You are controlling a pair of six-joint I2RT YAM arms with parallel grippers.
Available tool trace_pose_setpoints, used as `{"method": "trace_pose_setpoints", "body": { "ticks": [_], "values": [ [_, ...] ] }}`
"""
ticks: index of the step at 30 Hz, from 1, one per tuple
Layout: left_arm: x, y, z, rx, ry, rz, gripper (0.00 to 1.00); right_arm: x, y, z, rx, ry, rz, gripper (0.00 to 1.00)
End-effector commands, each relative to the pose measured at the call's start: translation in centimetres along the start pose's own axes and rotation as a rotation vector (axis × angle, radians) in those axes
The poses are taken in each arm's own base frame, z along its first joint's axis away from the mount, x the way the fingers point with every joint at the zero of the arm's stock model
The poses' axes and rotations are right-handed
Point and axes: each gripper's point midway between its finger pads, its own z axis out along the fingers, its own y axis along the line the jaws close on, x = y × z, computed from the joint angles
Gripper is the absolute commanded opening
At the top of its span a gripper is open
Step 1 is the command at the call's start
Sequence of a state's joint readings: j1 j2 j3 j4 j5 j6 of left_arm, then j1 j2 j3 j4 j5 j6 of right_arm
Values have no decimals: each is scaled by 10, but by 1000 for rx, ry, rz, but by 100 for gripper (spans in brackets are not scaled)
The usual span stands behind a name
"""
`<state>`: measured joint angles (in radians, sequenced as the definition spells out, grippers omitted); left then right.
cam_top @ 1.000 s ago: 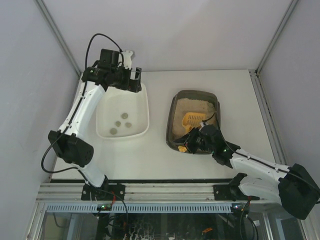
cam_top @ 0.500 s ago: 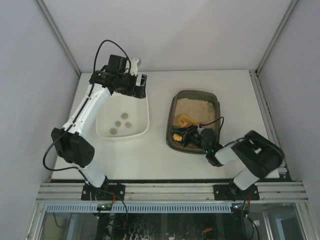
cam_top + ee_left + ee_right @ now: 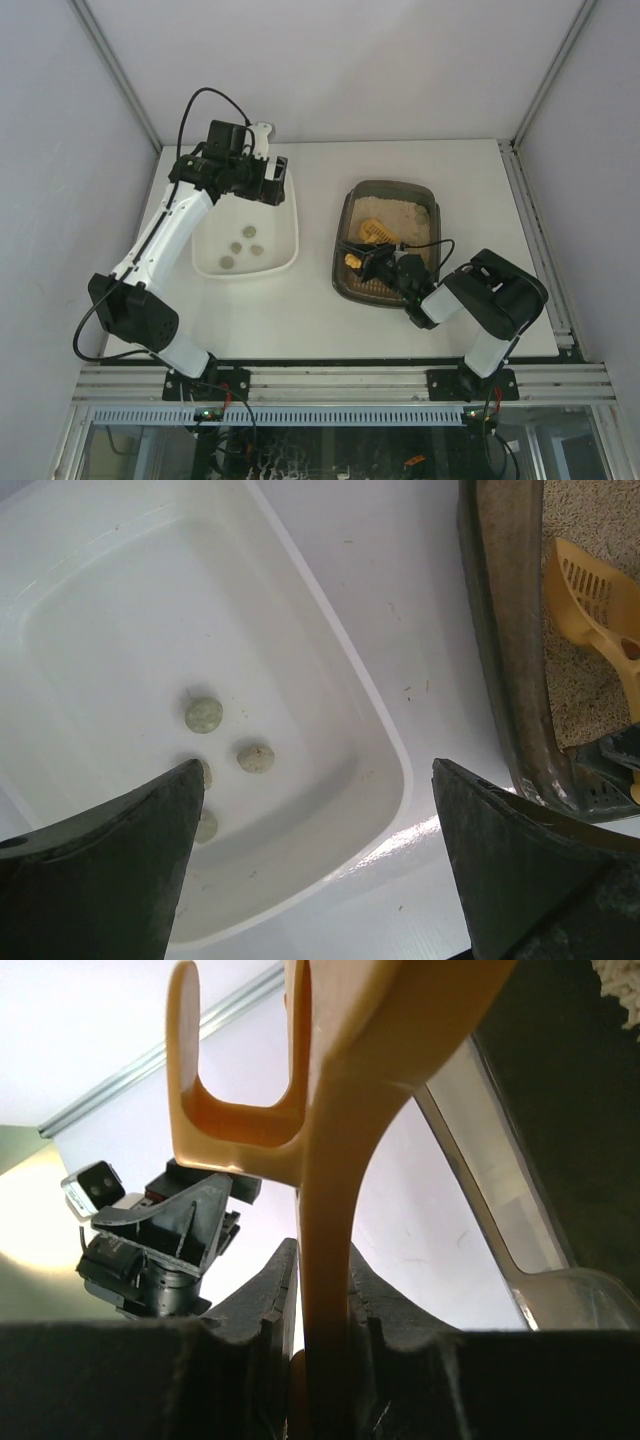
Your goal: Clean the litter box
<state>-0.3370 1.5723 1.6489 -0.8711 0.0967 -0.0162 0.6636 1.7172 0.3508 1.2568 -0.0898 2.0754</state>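
Observation:
The litter box [image 3: 392,186] is a dark tray of pale sandy litter at centre right, and its dark rim [image 3: 497,630] also runs down the right of the left wrist view. A yellow slotted scoop [image 3: 376,231] lies tilted on the litter in the box's left half. My right gripper [image 3: 364,262] is shut on the scoop's handle [image 3: 330,1170], which stands between the jaws with its hooked end up. My left gripper [image 3: 275,180] hangs open and empty over the far end of the white tray [image 3: 296,240], its fingertips [image 3: 185,780] wide apart.
The white tray [image 3: 330,650] holds four small grey-green clumps [image 3: 204,715] near its middle. White tabletop separates the tray from the litter box. Grey walls enclose the table on three sides, and the left arm's gripper [image 3: 150,1230] shows beyond the scoop handle.
My right gripper has shifted away from the arm's base, drawing the scoop toward the box's far side. The left gripper rocked slightly over the tray's far end.

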Motion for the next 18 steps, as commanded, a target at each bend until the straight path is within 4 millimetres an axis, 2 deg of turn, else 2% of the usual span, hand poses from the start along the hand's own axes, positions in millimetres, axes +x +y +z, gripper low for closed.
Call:
{"method": "trace_pose_setpoints", "body": {
  "ticks": [1, 7, 18],
  "values": [
    [-12, 1, -6, -11, -59, 11, 100, 19, 71, -12, -245, 92, 268, 0],
    [-14, 3, -8, -22, -64, 11, 100, -2, 76, -17, -295, -12, 332, 0],
    [-4, 5, -9, -32, -63, 8, 100, -22, 78, -9, -276, -98, 323, 0]
  ]
}}
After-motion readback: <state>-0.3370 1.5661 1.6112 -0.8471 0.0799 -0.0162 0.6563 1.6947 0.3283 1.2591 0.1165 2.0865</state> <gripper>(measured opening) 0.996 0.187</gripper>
